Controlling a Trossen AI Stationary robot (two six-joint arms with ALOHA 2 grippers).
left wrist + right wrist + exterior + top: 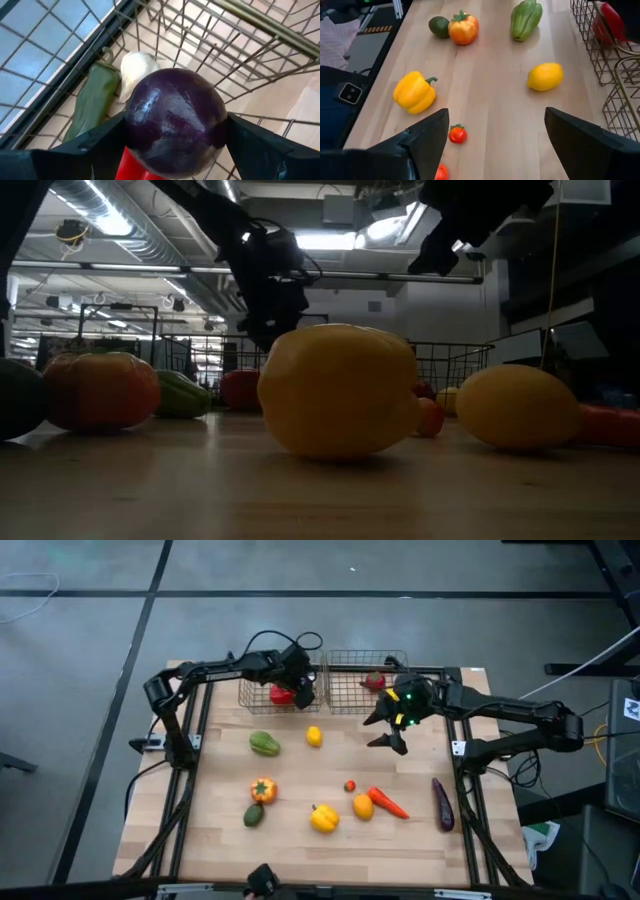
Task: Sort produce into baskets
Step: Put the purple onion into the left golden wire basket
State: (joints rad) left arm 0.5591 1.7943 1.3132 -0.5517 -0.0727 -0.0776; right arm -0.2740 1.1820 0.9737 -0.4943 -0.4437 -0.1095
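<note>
My left gripper (303, 692) is over the left wire basket (250, 695) at the table's far side, shut on a round purple onion (175, 120). Under it in the basket lie a green piece (95, 102), a white garlic (135, 67) and a red piece (281, 694). My right gripper (388, 730) is open and empty. It hangs above the table just in front of the right wire basket (345, 690), which holds a red piece (375, 681). Its fingers (425, 140) point toward the loose produce. My left gripper pinches the purple onion between its two fingers (90, 145), one on each opposite side (131, 127) of the round body. The fingers point down into the basket. The onion is lifted clear of the pieces below it.
On the table lie a green pepper (264, 744), lemon (314, 736), orange-red pepper (263, 789), avocado (253, 814), yellow pepper (324, 818), small tomato (349, 785), mango (363, 806), carrot (388, 802) and eggplant (442, 804).
</note>
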